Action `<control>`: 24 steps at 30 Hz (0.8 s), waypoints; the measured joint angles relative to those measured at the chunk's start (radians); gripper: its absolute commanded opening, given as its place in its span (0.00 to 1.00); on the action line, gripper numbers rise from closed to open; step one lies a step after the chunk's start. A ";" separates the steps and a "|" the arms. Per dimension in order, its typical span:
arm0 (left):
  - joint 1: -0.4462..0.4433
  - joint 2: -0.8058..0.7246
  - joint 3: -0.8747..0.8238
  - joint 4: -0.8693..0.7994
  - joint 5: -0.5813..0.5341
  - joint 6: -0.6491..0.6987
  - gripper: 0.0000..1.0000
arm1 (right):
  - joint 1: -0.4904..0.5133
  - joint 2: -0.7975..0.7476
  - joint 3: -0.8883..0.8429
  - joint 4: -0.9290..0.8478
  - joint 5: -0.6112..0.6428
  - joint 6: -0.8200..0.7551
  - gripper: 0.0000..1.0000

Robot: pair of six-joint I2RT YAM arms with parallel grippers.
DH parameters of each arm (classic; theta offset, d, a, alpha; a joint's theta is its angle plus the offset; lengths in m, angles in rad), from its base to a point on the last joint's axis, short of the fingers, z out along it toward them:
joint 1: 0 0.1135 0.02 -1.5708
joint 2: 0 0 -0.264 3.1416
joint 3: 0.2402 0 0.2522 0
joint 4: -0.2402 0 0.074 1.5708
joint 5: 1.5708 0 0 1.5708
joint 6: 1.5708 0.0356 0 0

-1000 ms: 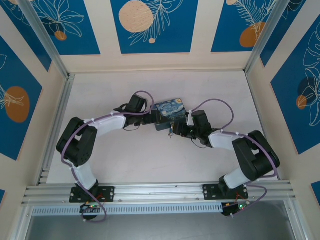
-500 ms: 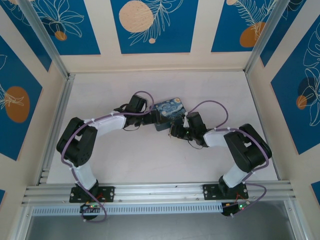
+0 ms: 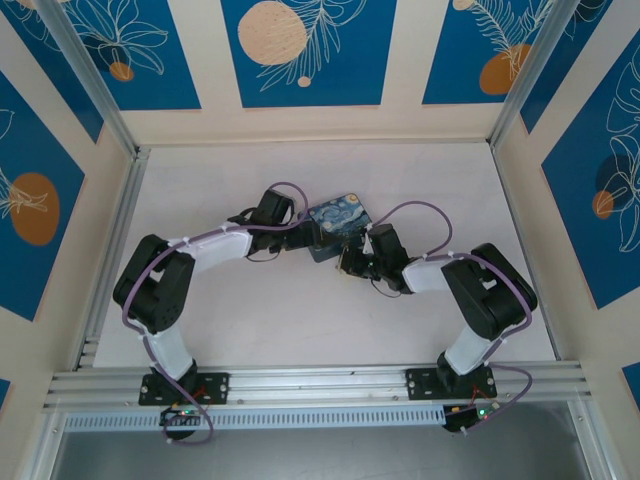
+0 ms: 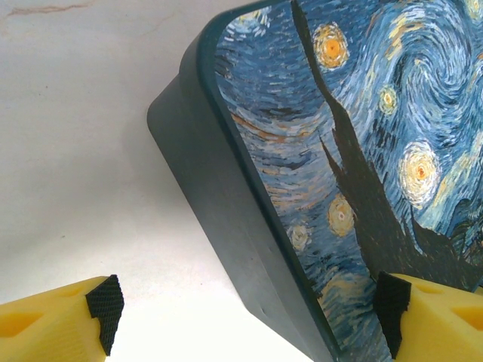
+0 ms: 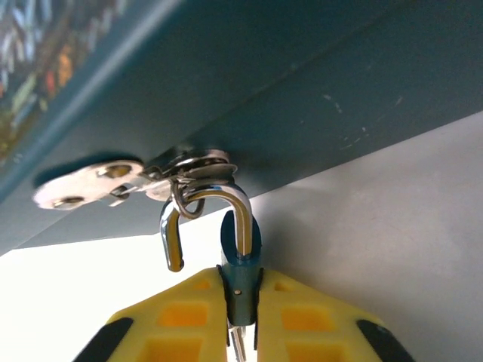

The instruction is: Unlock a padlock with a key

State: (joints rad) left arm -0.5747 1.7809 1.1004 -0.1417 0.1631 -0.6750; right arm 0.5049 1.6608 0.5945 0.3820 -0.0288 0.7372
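1 starry box (image 4: 355,151), 1 small blue padlock (image 5: 241,243) at its hasp (image 5: 90,185), w/ 1 shackle (image 5: 240,205) end free. Right gripper (image 5: 240,277) pinches padlock body; left gripper (image 4: 249,302) wide, astride box edge.

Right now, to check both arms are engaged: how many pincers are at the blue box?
2. Left pincer open, straddling an edge of the box; right pincer shut on the small padlock at its side.

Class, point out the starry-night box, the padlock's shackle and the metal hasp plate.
Starry-night box (image 4: 362,151): left wrist view, on the printed lid.
Padlock's shackle (image 5: 243,222): right wrist view, on its longer leg.
Metal hasp plate (image 5: 84,185): right wrist view, on its flat face.
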 measured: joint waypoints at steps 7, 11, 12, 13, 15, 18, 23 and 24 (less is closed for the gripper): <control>-0.001 0.000 0.000 0.003 0.005 -0.008 0.75 | -0.014 -0.011 -0.024 0.023 0.003 0.064 0.00; -0.007 0.000 0.001 0.019 0.019 -0.024 0.63 | -0.037 -0.017 -0.056 0.085 -0.024 0.136 0.00; -0.009 0.001 0.001 0.022 0.022 -0.025 0.61 | -0.041 -0.017 -0.065 0.105 -0.032 0.160 0.00; -0.010 0.001 0.001 0.023 0.024 -0.026 0.60 | -0.043 -0.016 -0.070 0.121 -0.040 0.179 0.00; -0.011 0.002 0.001 0.030 0.030 -0.031 0.57 | -0.052 -0.005 -0.080 0.164 -0.060 0.227 0.00; -0.011 0.002 0.001 0.033 0.035 -0.034 0.57 | -0.058 0.026 -0.081 0.218 -0.081 0.285 0.00; -0.012 0.002 0.001 0.034 0.039 -0.034 0.57 | -0.061 0.065 -0.081 0.288 -0.099 0.360 0.00; -0.012 0.002 0.001 0.034 0.039 -0.034 0.57 | -0.061 0.070 -0.080 0.297 -0.101 0.371 0.00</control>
State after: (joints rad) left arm -0.5865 1.7832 1.1011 -0.1081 0.2016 -0.7090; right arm 0.4435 1.7306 0.5140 0.6792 -0.1295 1.1080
